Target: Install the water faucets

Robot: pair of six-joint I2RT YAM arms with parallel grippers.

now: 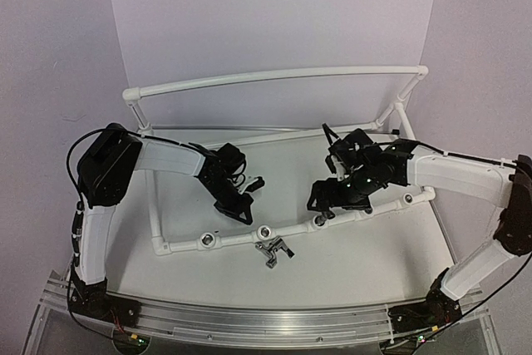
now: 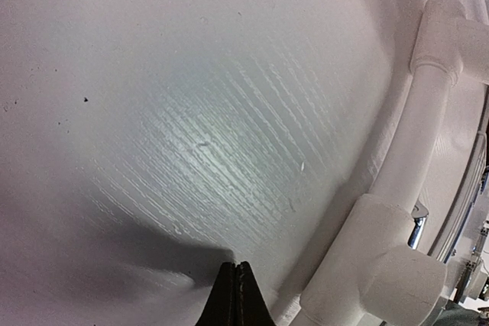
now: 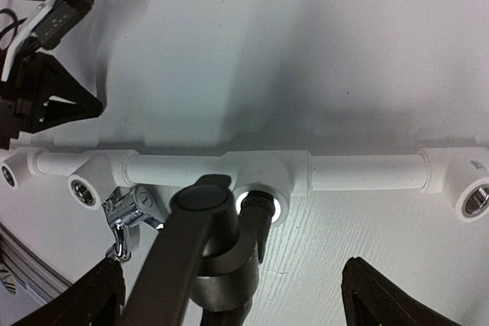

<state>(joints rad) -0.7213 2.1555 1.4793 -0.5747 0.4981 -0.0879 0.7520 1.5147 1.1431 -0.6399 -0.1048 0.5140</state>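
Note:
A dark grey water faucet point(image 3: 221, 257) stands with its threaded stem in a silver-ringed socket point(image 3: 273, 205) of the white pipe frame point(image 3: 359, 173). My right gripper point(image 3: 237, 299) is open, its fingers wide on either side of that faucet and touching nothing. From above, the right gripper point(image 1: 324, 202) hovers over the front pipe. A second, shinier faucet point(image 1: 273, 250) lies loose on the table just in front of the pipe point(image 1: 233, 237); it shows too in the right wrist view point(image 3: 126, 215). My left gripper point(image 1: 244, 212) is shut and empty, fingertips point(image 2: 235, 295) low over the bare table.
The pipe frame's front run carries several sockets point(image 1: 205, 241) in a row. A raised white rail point(image 1: 274, 79) spans the back, with posts at both ends. In the left wrist view a pipe elbow point(image 2: 390, 265) lies close on the right.

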